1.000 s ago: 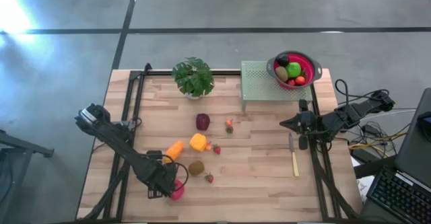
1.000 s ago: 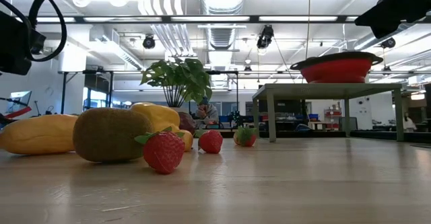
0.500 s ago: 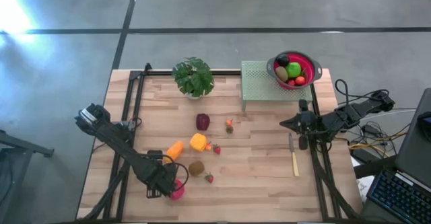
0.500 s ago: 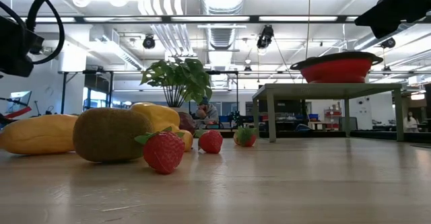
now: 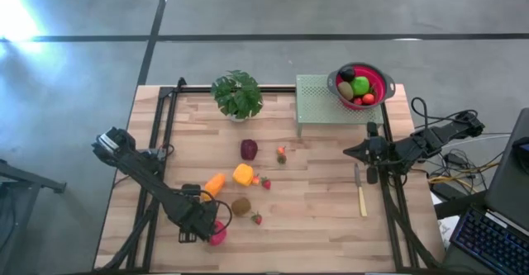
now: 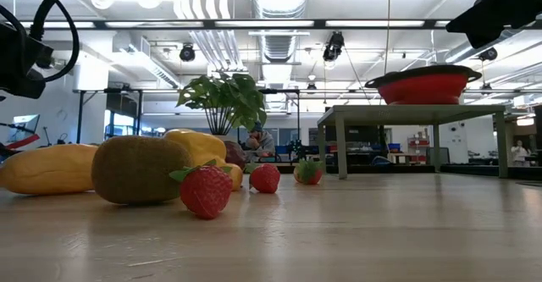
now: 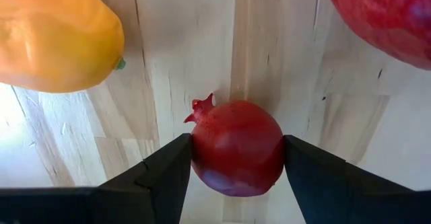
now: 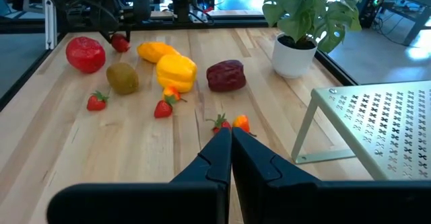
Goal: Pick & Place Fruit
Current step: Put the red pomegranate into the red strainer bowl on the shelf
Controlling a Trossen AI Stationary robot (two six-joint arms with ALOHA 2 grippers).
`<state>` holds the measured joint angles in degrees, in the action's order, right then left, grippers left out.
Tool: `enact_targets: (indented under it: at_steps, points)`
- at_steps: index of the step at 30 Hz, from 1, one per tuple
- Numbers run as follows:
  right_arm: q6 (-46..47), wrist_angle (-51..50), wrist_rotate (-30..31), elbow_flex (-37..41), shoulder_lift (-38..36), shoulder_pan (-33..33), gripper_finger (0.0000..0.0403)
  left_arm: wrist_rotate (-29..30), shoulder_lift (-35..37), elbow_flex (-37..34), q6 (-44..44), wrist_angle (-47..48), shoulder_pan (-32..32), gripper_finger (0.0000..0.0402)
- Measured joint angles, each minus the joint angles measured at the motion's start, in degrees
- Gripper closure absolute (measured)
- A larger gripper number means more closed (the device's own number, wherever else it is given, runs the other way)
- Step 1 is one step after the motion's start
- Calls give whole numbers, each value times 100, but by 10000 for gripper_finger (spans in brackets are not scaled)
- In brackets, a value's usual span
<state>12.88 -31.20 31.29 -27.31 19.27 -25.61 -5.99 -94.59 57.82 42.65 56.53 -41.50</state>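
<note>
Left tool [image 7: 236, 167] sits part open around a small red pomegranate [image 7: 236, 148] at the table's [image 5: 314, 217] 7 o'clock corner. Lift straight up, clearing the big red fruit [image 7: 384, 15] beside it. Right tool [image 8: 229, 158], pressed together, waits at 3 o'clock.

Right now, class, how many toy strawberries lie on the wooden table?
3. One strawberry beside the kiwi, one by the yellow pepper, one beside a small orange fruit. More may hide in the red colander.
</note>
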Motion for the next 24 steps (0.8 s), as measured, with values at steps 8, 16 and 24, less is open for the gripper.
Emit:
enact_targets:
  at_steps: [8, 16, 24]
  points:
    - [0, 0, 0, 0, 0, 0, 394, -248, 5, 124, 55, 344, -7, 181]
    - [0, -1, 0, 0, 0, 1, 394, -340, 391, 339, 732, 763, 2, 197]
    - [0, -2, 0, 0, 2, 1, 394, 371, 1000, 389, 1339, 739, 13, 199]
